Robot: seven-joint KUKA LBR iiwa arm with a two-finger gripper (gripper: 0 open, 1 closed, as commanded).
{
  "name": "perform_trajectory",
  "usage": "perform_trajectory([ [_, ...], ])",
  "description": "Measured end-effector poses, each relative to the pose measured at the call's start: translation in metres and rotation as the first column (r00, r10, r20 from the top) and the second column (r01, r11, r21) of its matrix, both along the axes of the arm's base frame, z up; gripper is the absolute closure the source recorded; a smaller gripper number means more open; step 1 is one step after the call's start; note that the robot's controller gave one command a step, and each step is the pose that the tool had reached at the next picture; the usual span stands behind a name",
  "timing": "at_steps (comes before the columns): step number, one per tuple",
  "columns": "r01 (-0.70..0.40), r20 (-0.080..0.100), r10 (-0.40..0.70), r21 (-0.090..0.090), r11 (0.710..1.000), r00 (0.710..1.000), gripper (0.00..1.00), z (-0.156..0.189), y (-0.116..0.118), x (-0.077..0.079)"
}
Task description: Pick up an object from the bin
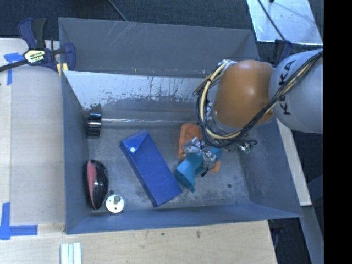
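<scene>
The gripper [201,152] is low in the right-centre of the bin [239,181], at the upper end of a teal block [187,174] just beside a blue box [151,168]; whether it pinches that block I cannot tell, so the lift seemingly remains.

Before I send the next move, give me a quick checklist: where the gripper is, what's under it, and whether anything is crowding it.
1. Gripper low in the bin's right half, over the teal block: ok.
2. Teal block actually gripped: cannot tell; the wrist hides the contact.
3. Gap between the block and the long blue box just to its left: cannot tell; they lie close together.
4. Orange thing lying partly beneath the gripper, behind the block: not ok; it might get caught in a lift.
5. Black cylinder, black-and-red oval thing and small white round piece lying by the left wall, clear of the gripper: ok.
</scene>
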State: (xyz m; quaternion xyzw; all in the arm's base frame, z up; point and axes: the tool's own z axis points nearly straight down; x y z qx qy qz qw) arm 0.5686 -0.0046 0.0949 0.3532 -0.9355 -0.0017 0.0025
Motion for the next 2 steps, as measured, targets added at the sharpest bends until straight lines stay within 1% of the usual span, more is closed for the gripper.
perform_trajectory([
  [1, 0.002, 0.004, -0.002, -0.001, 1.000, 1.000, 1.00, 0.0178, -0.0002, 0.0011],
  [2, 0.002, 0.007, -0.002, -0.001, 1.000, 1.000, 1.00, 0.0278, -0.0001, 0.0016],
])
